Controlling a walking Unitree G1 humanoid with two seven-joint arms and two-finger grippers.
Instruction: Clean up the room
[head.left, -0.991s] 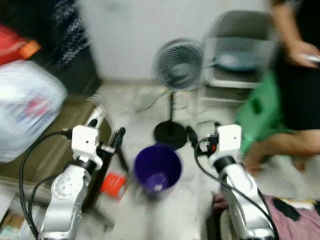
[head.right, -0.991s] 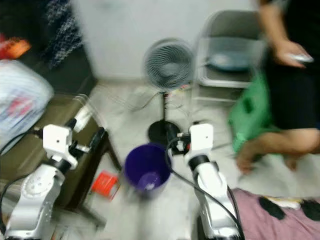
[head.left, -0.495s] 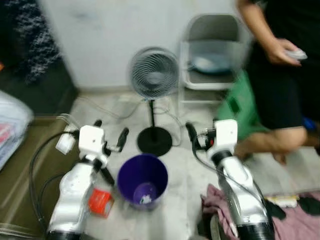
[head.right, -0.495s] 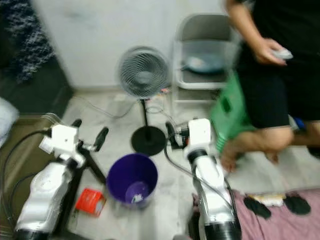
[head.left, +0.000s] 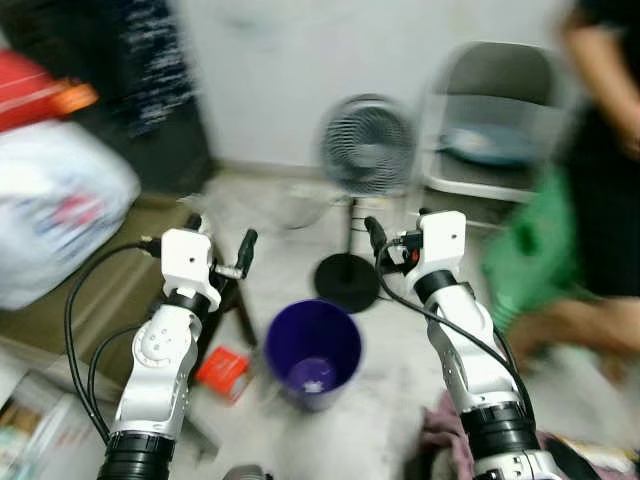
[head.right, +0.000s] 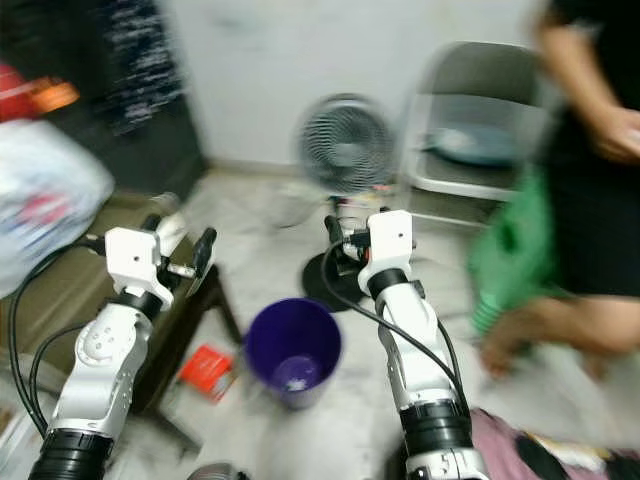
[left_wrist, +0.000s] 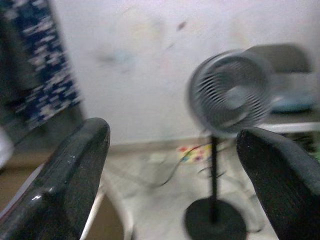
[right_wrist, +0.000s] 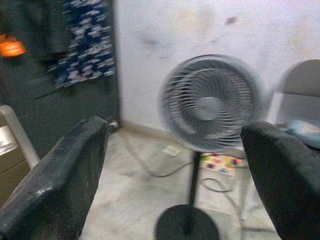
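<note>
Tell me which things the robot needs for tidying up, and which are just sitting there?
For tidying:
purple bin
red packet on the floor
pink cloth on the floor
left gripper and right gripper, both open and empty

Just sitting there:
fan
grey chair
white bag
a person standing

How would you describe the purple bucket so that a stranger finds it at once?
Find the standing fan by the white wall. On the floor just in front of its round black base sits the purple bucket, open at the top. Beside it lies a flat red box; only the bucket is purple and round.
</note>
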